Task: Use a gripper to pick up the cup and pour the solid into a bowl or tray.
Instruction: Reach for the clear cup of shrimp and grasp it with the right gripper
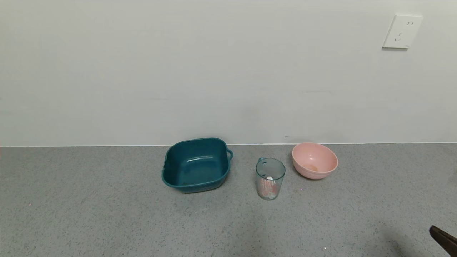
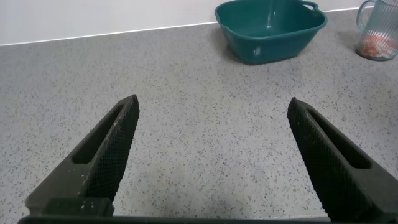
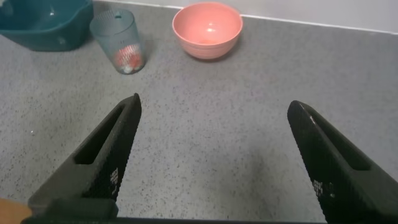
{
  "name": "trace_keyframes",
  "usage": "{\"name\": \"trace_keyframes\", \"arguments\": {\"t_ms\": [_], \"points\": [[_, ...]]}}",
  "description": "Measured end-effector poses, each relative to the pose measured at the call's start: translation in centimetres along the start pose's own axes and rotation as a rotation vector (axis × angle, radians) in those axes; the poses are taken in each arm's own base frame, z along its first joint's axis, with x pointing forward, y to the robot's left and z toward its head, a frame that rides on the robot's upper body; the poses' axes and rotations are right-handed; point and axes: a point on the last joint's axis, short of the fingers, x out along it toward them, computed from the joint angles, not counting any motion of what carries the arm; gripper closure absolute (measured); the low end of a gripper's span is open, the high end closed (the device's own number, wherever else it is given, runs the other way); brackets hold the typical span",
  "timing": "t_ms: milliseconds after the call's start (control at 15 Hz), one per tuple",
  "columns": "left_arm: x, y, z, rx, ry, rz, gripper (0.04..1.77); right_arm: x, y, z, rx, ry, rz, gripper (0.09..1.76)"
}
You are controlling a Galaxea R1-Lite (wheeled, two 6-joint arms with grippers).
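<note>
Upright, ribbed clear cup (image 1: 270,178) holding pink-white bits (image 1: 268,192), both grippers' jaws wide, empty.

I see the cup (image 1: 270,178) upright on the counter (image 1: 107,214) with pink-white bits (image 1: 268,191) inside, between teal basin (image 1: 196,165) and pink bowl (image 1: 314,160); right arm tip (image 1: 443,238) at bottom-right corner.

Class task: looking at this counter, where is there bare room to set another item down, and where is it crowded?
Bare grey counter spreads left of the dark teal squarish basin and in front of all three vessels. Tightest: the gap between the ribbed transparent cup and pale pink round bowl.
</note>
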Motion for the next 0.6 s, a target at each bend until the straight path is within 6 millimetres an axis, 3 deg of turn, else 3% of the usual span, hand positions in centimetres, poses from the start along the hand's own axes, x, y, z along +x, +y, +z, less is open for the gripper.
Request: {"name": "trace_keyframes", "arguments": {"t_ms": [600], "points": [[0.0,0.0,0.0,0.0,0.0,0.0,0.09,10.3,1.5,-1.2,-0.019,0.258,0.156,0.14]]}}
